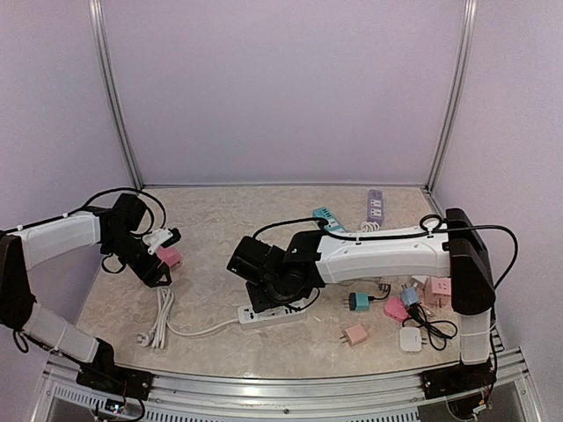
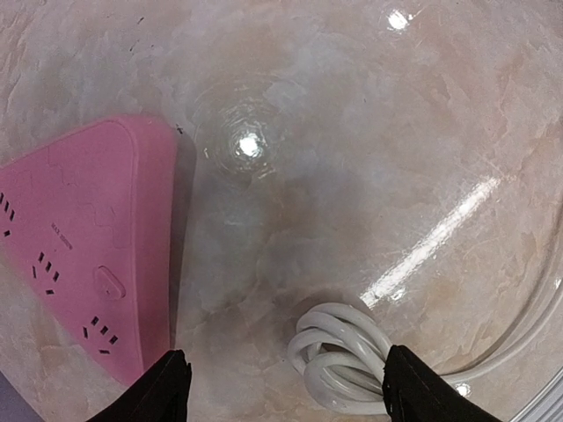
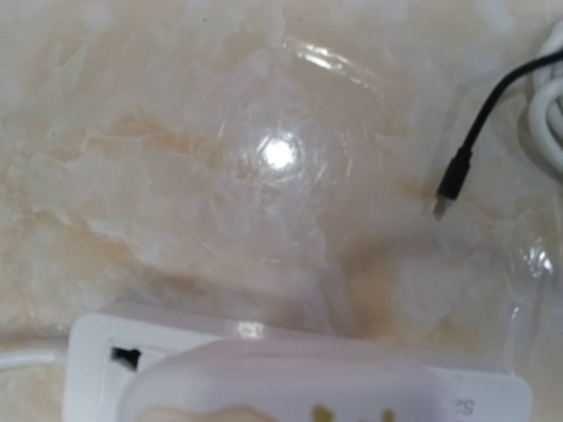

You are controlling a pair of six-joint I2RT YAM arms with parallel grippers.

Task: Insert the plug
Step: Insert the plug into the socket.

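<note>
A white plug (image 3: 325,382) — blurred, very close to the lens — overlaps the top face of a white power strip (image 1: 283,314), which lies flat near the front, its white cord (image 1: 207,331) trailing left.

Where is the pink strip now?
In the top view the pink strip lies left on the table, by the left gripper, beyond the coiled white cable. The left wrist view shows it left of the fingers.
</note>
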